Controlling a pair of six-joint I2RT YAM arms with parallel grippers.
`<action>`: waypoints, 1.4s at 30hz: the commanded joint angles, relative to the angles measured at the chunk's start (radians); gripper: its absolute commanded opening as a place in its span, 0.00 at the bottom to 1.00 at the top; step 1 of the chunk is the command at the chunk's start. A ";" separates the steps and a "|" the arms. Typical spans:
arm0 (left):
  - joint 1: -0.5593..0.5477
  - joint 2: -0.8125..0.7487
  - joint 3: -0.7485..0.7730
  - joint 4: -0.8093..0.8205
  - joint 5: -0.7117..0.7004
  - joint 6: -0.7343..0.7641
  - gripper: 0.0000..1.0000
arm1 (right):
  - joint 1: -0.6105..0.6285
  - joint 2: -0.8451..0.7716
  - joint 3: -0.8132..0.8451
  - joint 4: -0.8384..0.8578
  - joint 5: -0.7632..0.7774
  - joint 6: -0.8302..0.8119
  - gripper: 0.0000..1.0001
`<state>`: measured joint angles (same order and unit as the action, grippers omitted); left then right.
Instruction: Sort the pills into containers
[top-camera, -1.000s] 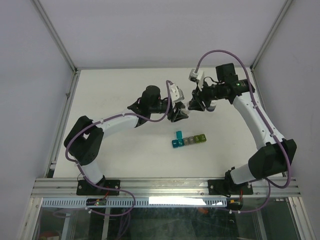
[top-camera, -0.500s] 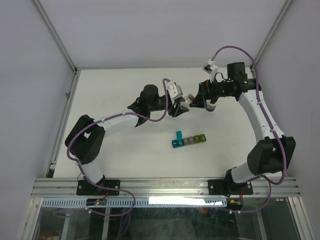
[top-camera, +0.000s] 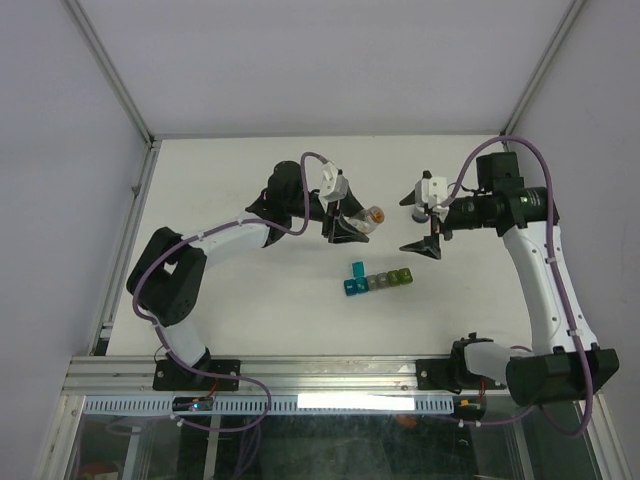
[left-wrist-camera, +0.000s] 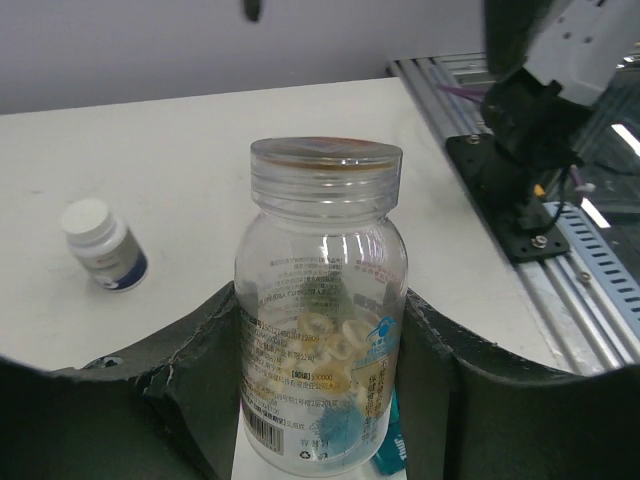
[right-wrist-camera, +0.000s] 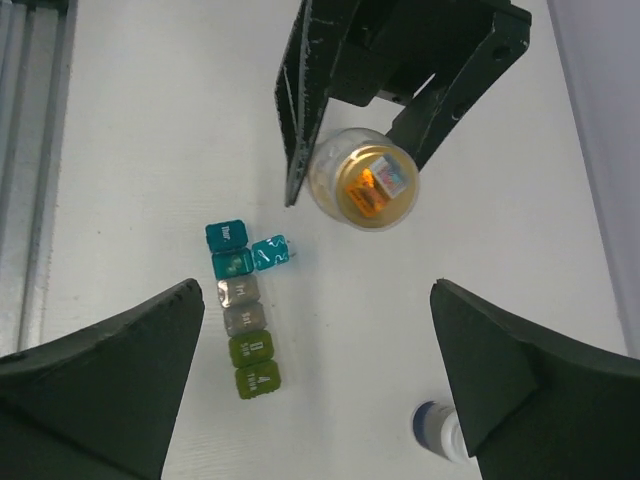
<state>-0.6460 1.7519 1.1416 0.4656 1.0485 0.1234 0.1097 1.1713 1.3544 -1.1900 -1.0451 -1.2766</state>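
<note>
My left gripper (top-camera: 350, 226) is shut on a small clear bottle (left-wrist-camera: 322, 300) with a tan cap (right-wrist-camera: 366, 186). It holds the bottle by its sides above the table. Pale round pills (left-wrist-camera: 330, 345) lie inside the bottle. The containers (top-camera: 380, 281) are a short teal, grey and green strip on the table, just in front of the bottle. In the right wrist view the containers (right-wrist-camera: 240, 320) have one teal lid (right-wrist-camera: 270, 252) flipped open. My right gripper (right-wrist-camera: 315, 300) stands wide open to the right of the bottle, with nothing between its fingers.
A small white bottle with a white cap lies on the table (left-wrist-camera: 103, 244) beyond the left gripper, and shows in the right wrist view (right-wrist-camera: 440, 428) by the right finger. The table's metal front rail (top-camera: 330, 375) runs by the arm bases.
My right gripper was closed at the bottle's cap. It has opened wide and drawn back to the right. The left gripper has shifted slightly left with the bottle.
</note>
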 joint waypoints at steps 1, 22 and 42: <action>0.000 -0.029 0.039 0.056 0.216 -0.021 0.00 | 0.009 0.074 0.064 -0.055 -0.098 -0.298 0.98; -0.007 0.013 0.075 0.035 0.245 -0.028 0.00 | 0.187 0.172 0.121 0.059 -0.048 -0.077 0.71; -0.103 -0.064 -0.052 0.138 -0.411 0.135 0.00 | 0.205 0.157 -0.108 0.378 0.236 0.583 0.25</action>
<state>-0.6807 1.7641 1.1183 0.4385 1.0439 0.1768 0.2977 1.3048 1.2999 -0.9268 -0.9401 -1.0428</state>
